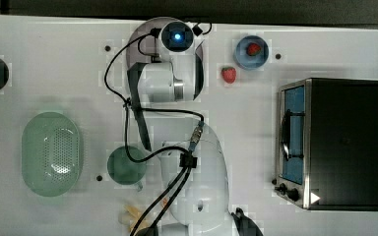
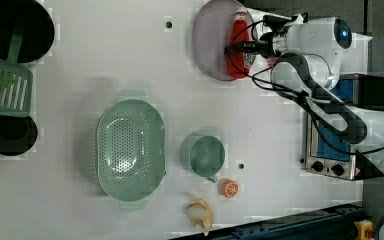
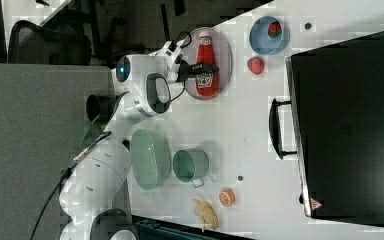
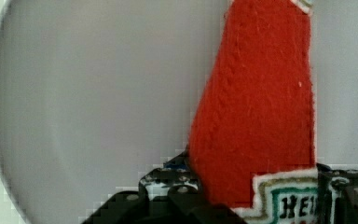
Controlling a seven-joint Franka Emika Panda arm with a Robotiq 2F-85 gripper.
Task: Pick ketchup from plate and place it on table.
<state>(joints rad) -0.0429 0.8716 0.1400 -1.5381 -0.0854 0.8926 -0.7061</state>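
The ketchup [image 2: 238, 31] is a red felt bottle with a white cap, lying flat on the pale pinkish-grey plate [image 2: 210, 45] at the far edge of the white table [image 1: 54, 59]. My gripper [image 2: 240, 49] reaches across the bottle's middle, with a black finger against each side of it. In the right view the gripper [image 3: 205, 70] crosses the ketchup [image 3: 207, 52] just above its label, over the plate [image 3: 225, 50]. Close up in the wrist view, the ketchup [image 4: 256, 102] rests on the plate [image 4: 98, 93] with the gripper [image 4: 256, 196] shut on it.
A blue bowl [image 1: 251, 51] holding a strawberry and a loose strawberry [image 1: 229, 74] sit beside the plate. A toaster oven [image 1: 334, 142] stands on the top view's right. A green colander [image 1: 51, 153], a green cup [image 1: 126, 164], a banana [image 2: 200, 212] and an orange slice [image 2: 229, 188] lie further off.
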